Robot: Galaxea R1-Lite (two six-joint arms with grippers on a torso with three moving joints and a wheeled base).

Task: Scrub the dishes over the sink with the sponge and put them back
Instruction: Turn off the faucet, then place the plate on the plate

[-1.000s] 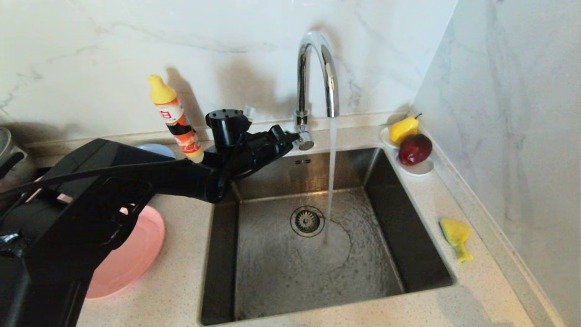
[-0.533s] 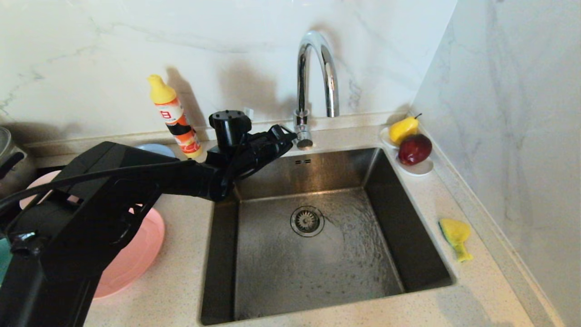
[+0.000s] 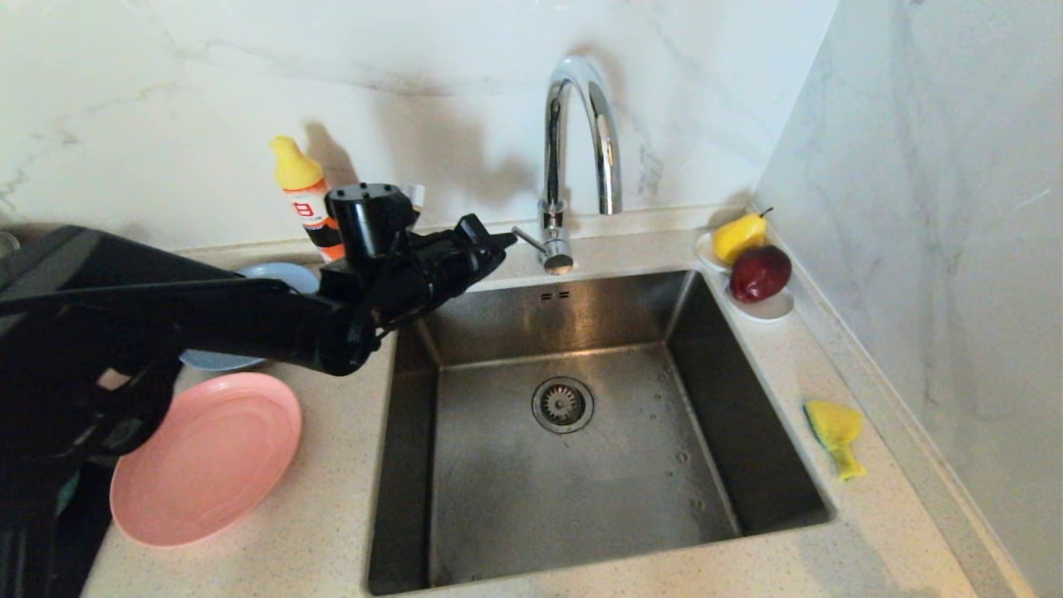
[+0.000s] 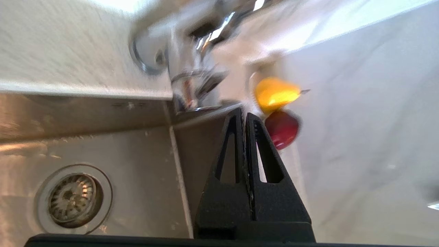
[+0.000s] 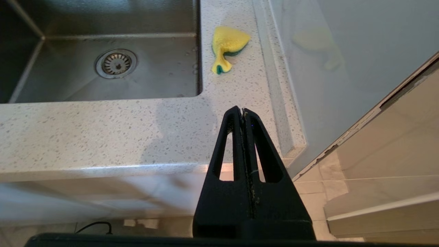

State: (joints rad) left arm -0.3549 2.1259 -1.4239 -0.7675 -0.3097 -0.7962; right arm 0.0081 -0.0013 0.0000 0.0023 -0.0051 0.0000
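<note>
The left gripper [image 3: 501, 240], fingers pressed together and empty, hovered just short of the faucet lever [image 3: 531, 238] at the frame's upper centre, apparently having served to work the tap. The sink [image 3: 581, 531] lay wet below. The sponge [image 3: 835, 433] sat at right, the salmon-pink plate [image 3: 208, 461] lower left. The right gripper [image 5: 242, 110], also closed and empty, waited near the counter edge.

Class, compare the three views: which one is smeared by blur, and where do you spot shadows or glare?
Left wrist view: faucet and pear are smeared, though the shut left gripper stays sharp. Head view: soft shadows on the marble wall behind the faucet, glare on its chrome neck. Right wrist view: crisp; a faint shadow on the counter near the sponge.
</note>
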